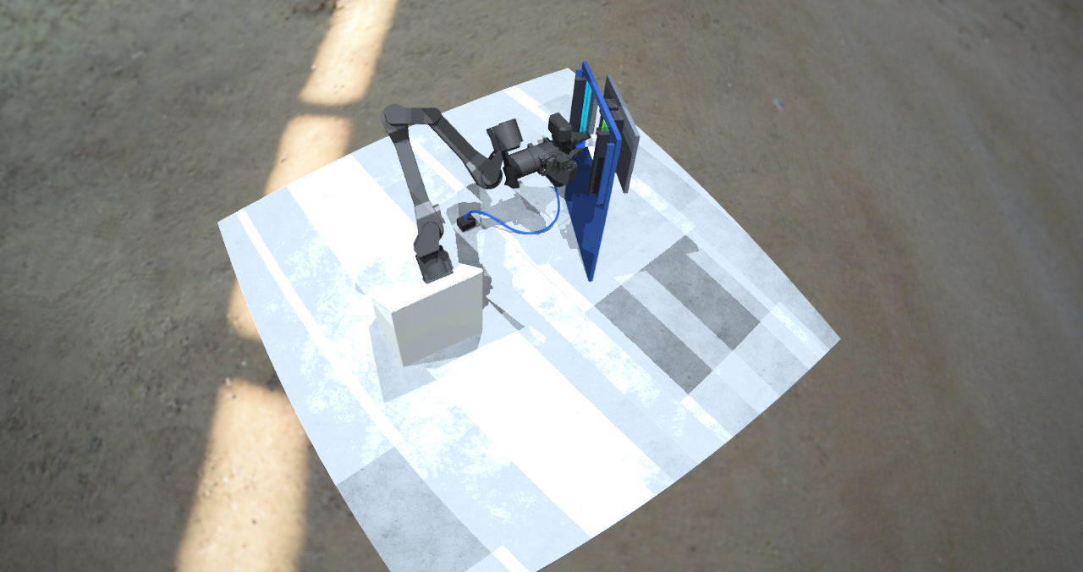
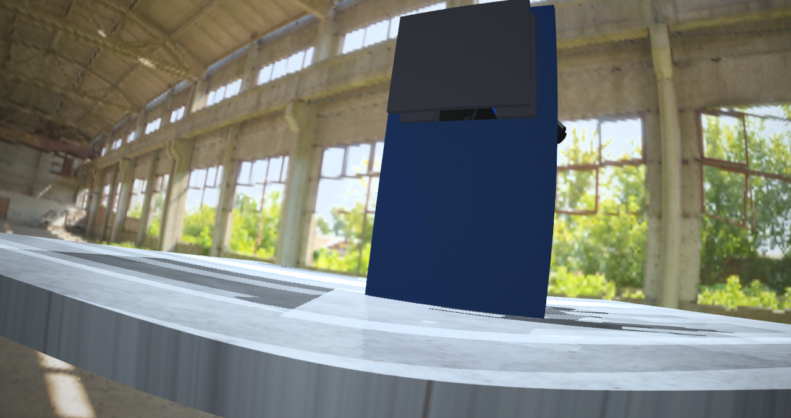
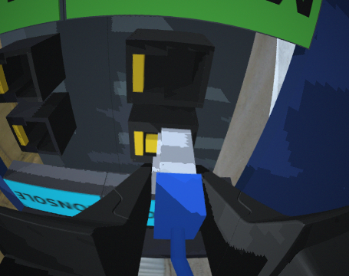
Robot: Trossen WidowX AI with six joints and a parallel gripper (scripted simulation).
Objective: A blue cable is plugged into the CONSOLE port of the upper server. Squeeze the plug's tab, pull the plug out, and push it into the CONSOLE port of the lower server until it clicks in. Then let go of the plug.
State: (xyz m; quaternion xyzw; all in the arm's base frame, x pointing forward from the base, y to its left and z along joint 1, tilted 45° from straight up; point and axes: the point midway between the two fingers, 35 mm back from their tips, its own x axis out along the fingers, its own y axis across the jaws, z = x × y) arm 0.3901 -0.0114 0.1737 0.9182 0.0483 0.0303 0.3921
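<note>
In the middle of the top view, the desk [image 1: 484, 417] [image 2: 221, 327] carries a tall blue panel [image 1: 586, 223] [image 2: 464, 211] [image 3: 320, 96]; from the pale block [image 1: 439, 315], it stands toward 1 o'clock. The arm [image 1: 409, 167] loops up and reaches toward 3 o'clock, its end effector [image 1: 586, 144] [image 3: 172, 172] close to the panel's upper part.

In the wrist view, a green label [image 3: 182, 11] crosses at 12 o'clock and a cyan CONSOLE label [image 3: 51, 199], upside down, lies at 8. Beyond the plug, one socket [image 3: 170, 38] opens at 12 o'clock; the nearer socket [image 3: 136, 124] sits right by the plug's pale nose.

The fingers pinch the blue plug [image 3: 179, 199] from both sides. Its cable [image 1: 522, 231] [image 3: 179, 249] leaves toward 6 o'clock in the wrist view.

The step in hand looks like aligning the plug with a socket; which server it belongs to, and whether the nose is inside, I cannot tell. If it is the target, the next move calls for squaring up, then pushing straight in. Sideways room looks tight: socket rims crowd the nose, and the wider gap lies toward 2 o'clock.
</note>
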